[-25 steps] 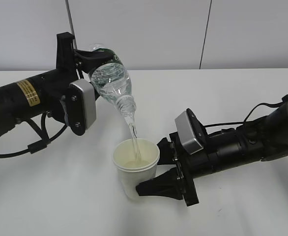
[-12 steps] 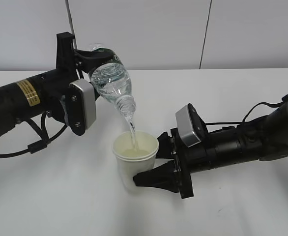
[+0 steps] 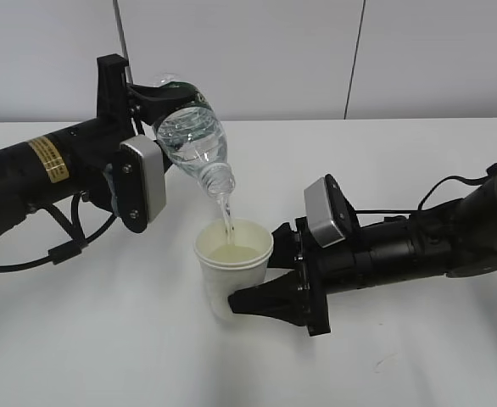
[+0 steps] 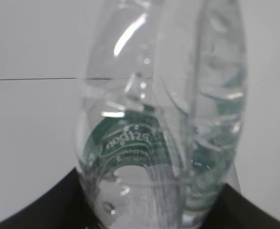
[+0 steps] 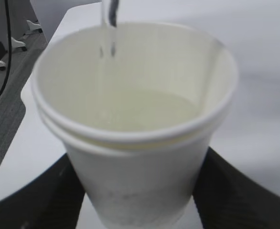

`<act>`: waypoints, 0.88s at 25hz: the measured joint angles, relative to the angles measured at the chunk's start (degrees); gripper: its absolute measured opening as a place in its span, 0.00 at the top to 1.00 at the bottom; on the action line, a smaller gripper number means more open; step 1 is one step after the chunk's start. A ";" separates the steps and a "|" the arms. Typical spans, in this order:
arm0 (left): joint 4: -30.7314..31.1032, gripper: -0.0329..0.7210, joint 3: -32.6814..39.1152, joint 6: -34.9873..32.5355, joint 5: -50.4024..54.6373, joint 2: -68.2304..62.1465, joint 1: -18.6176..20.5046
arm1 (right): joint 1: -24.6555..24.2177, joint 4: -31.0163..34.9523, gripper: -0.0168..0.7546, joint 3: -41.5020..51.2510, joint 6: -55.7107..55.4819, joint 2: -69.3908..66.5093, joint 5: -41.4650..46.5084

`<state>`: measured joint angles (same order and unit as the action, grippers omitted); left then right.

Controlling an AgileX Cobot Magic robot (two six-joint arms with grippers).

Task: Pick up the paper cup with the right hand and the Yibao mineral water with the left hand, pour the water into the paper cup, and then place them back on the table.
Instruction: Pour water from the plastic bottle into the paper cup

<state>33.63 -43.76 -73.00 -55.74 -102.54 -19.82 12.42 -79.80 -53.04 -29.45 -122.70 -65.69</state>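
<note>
Clear water streams from the Yibao mineral water, pinched by the left pincer; right wrist view shows the paper cup pinched by the right pincer.

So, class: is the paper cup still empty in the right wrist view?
No, the paper cup already holds a pool of water.

It looked like a lab or test room. The table was a bare white top set against a plain pale wall of flat panels split by thin dark seams. Past the table's edge, in the right wrist view, lay grey carpet, a loose black cable and white furniture feet.
</note>
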 joint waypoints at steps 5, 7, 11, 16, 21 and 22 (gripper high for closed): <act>-0.04 0.46 0.00 0.00 0.00 0.00 0.00 | 0.00 1.70 0.31 0.00 0.00 0.00 0.10; -0.04 0.46 0.00 0.00 0.00 0.00 0.00 | 0.00 1.94 0.31 0.00 0.00 0.00 0.21; -0.06 0.46 0.00 0.00 0.00 0.00 0.00 | 0.00 3.31 0.31 0.00 0.00 0.00 0.21; -0.11 0.46 0.00 0.00 0.00 0.00 0.00 | 0.00 3.69 0.31 0.00 0.00 0.00 0.21; -0.11 0.46 0.00 0.00 0.00 0.00 0.00 | 0.00 3.70 0.31 0.00 0.00 0.39 0.33; -0.11 0.46 0.00 0.00 0.00 0.00 0.00 | 0.00 3.70 0.31 0.00 0.00 0.58 0.42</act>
<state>33.52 -43.76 -73.00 -55.74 -102.54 -19.82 12.42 -76.11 -53.04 -29.45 -122.11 -65.27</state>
